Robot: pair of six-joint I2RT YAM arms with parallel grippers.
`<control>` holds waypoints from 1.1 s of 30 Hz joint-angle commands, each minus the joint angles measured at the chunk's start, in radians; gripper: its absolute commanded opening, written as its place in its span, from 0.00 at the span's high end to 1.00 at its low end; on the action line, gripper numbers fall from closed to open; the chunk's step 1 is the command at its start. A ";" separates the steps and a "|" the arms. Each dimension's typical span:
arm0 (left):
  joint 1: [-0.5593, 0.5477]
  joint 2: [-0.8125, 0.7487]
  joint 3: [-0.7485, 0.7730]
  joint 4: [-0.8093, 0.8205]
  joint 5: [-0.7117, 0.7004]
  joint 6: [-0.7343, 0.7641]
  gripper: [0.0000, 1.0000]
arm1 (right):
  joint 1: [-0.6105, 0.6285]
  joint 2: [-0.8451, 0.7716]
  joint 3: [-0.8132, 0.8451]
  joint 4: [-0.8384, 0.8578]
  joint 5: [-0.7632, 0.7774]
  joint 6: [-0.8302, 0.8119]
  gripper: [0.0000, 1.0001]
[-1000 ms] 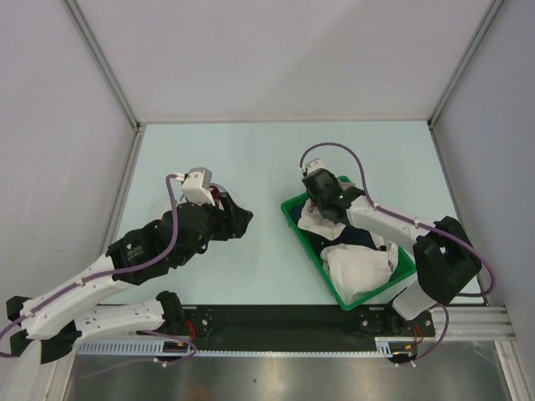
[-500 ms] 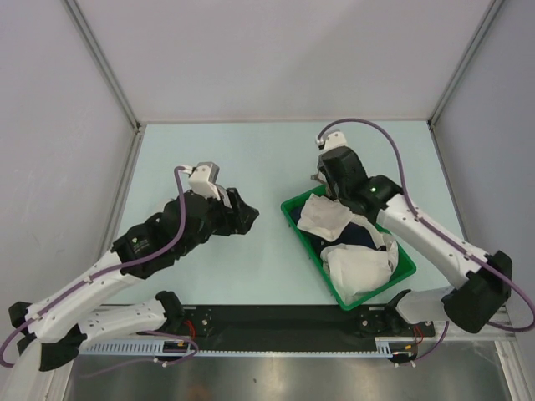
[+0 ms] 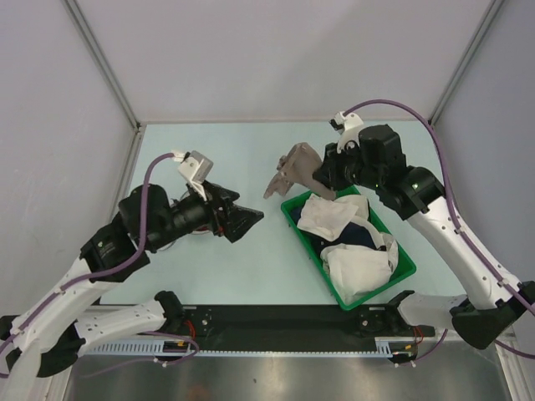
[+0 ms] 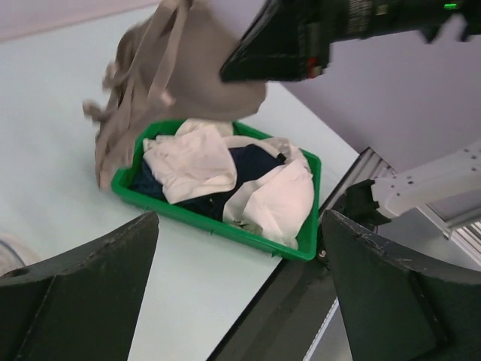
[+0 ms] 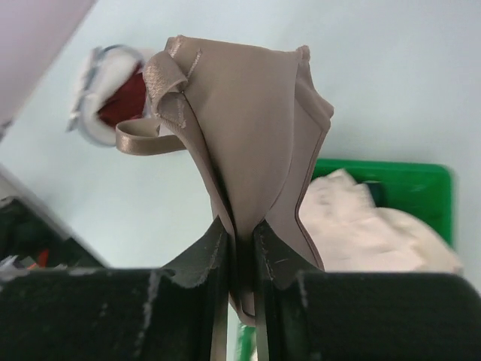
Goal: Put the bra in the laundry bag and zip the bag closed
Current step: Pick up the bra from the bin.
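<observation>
While aloft by the green basket, taupe bra tight between right fingers, left fingers wide, well apart.

The bag registered only as a blur in the right wrist view, a red patch inside it too soft to identify; overhead, the left arm covered it. White cloths buried most of a navy garment. The tan garment ran off the left wrist view's top edge.

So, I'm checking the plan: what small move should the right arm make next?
Probably carry the taupe bra leftward toward the laundry bag: the right claw has it pinched, hanging clear of the green basket, and the left claw is open.
</observation>
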 commanded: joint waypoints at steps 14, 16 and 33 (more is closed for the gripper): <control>0.008 0.104 0.108 -0.073 0.395 0.262 0.00 | -0.051 -0.037 -0.229 0.023 -1.139 0.153 1.00; 0.008 0.120 0.104 -0.070 0.447 0.276 0.01 | -0.042 -0.054 -0.257 0.041 -1.168 0.160 1.00; 0.006 0.071 -0.174 0.150 0.931 0.198 0.19 | 0.016 -0.163 -0.318 0.210 -1.275 0.242 1.00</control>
